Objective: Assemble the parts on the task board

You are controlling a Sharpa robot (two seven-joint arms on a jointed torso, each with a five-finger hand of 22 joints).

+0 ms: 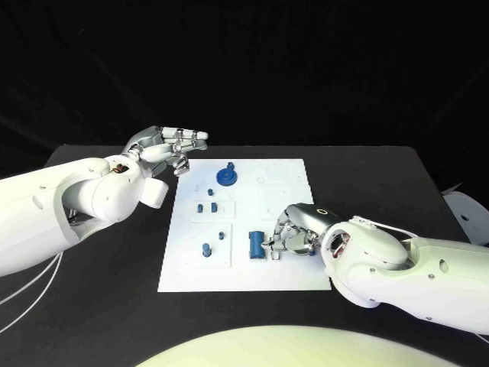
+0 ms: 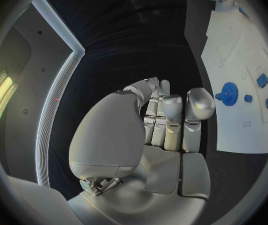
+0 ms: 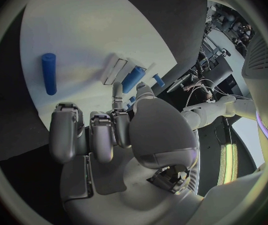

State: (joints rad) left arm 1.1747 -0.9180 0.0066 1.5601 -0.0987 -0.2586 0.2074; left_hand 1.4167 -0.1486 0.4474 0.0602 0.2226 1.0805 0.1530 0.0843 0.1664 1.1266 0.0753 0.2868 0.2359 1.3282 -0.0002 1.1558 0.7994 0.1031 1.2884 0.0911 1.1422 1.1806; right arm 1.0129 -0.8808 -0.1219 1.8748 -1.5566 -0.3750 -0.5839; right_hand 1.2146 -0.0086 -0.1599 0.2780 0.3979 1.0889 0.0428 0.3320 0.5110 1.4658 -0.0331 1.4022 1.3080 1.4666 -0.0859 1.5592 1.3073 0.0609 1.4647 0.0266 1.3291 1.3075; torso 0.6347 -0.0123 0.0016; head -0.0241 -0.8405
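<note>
White board [image 1: 294,267] lies in the middle of my black counter [image 1: 90,306], blue parts on it: a gear [image 1: 227,178] near its far edge, small pegs [image 1: 207,207] at its middle, a cylinder [image 1: 256,245] toward its near edge. My left hand [image 1: 165,149] hovers off the board's far left corner, fingers [image 2: 171,120] curled together, holding nothing. My right hand [image 1: 296,229] sits over the board just beside the cylinder; whether its fingers [image 3: 103,135] pinch anything, I cannot tell.

Head view taken from above, facing down; wrist views taken close behind hands; task board [image 1: 244,229] shared.
</note>
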